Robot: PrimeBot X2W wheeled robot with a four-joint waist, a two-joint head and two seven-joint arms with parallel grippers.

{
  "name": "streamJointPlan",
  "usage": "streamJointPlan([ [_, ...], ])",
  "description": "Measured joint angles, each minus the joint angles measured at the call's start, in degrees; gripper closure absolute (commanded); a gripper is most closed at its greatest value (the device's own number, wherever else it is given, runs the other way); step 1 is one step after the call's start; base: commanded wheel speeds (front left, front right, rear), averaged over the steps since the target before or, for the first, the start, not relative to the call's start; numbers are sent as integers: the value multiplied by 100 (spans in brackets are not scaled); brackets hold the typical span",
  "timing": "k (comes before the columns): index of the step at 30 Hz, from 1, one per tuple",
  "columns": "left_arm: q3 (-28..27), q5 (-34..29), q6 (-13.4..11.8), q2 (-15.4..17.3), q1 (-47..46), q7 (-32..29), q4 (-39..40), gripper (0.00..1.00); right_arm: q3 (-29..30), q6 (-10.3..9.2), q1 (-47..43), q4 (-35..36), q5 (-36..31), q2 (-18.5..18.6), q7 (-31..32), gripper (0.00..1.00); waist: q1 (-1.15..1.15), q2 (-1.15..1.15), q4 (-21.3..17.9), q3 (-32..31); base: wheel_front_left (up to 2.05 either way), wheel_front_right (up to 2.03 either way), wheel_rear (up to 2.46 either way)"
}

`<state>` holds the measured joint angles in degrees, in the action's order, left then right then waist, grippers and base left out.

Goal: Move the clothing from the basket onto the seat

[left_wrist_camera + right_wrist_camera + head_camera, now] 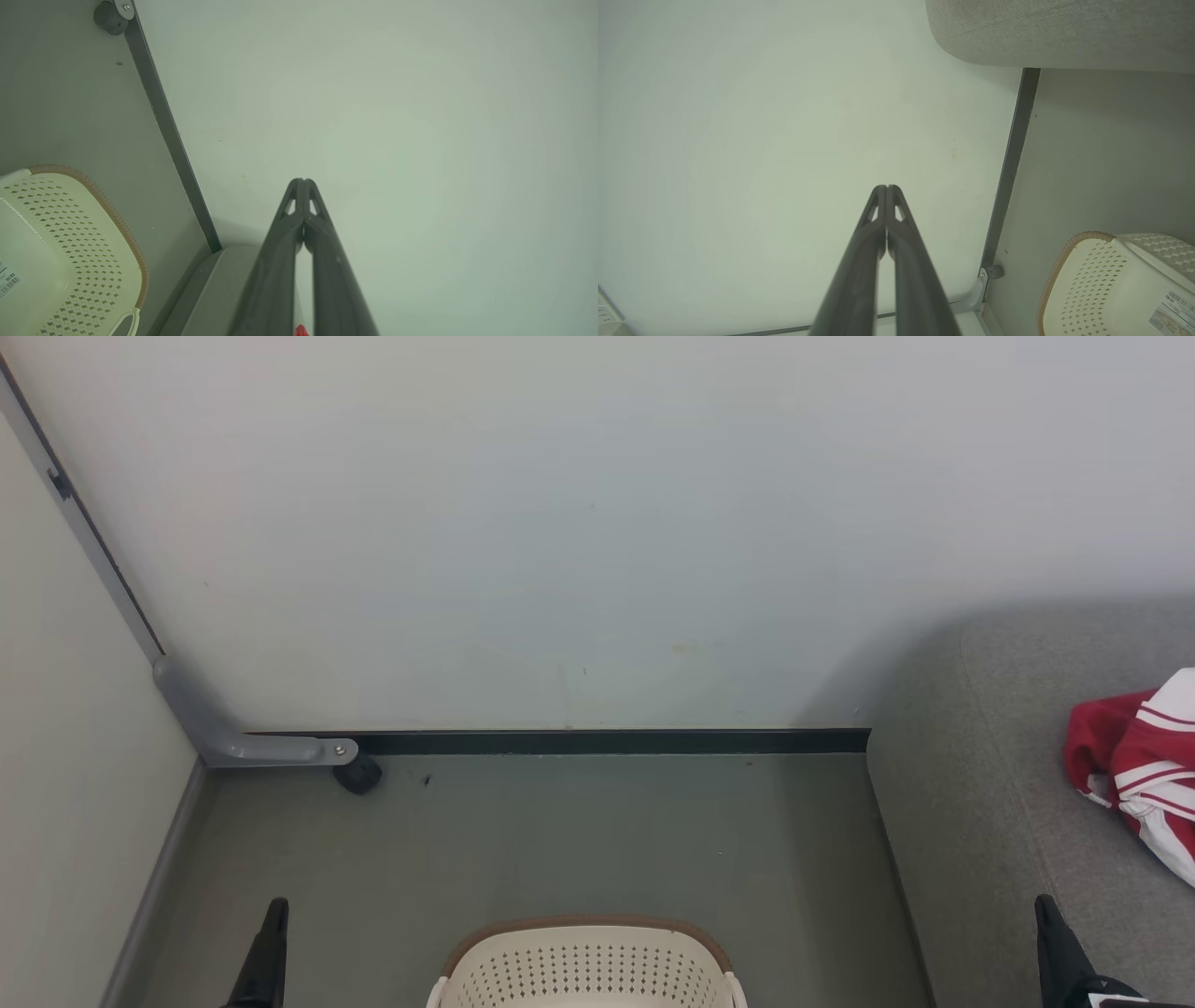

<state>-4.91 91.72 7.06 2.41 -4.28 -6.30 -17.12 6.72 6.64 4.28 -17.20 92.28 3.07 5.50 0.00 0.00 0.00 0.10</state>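
The cream basket (pixel 586 963) with its brown rim stands on the floor at the bottom middle of the head view; what I see of its inside is bare plastic (pixel 56 261) (pixel 1115 284). Red clothing (pixel 1144 761) with white stripes lies on the grey seat (pixel 990 803) at the right edge. My left gripper (pixel 274 907) points up at the lower left, its fingers pressed together (pixel 302 181) and holding nothing. At the lower right my right gripper (pixel 1044 903) is likewise shut and empty (pixel 887 187). A sliver of red fabric (pixel 300 331) peeks behind the left fingers.
A pale wall (pixel 597 523) with a dark baseboard (pixel 607 742) closes off the far side. A grey bracket with a black caster (pixel 358 774) sits at the left corner, beside a side panel (pixel 75 784). Grey floor (pixel 560 840) lies between wall, basket and seat.
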Motion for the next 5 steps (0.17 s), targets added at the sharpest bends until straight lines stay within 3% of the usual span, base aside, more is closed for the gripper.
streamJointPlan([
  [5, 0, 0, 0, -1, 0, 0, 0, 100, 1, 0, 1, 0, 0, -1, 1, 100, 0, 0, 0, 0, 0, 0, 0],
])
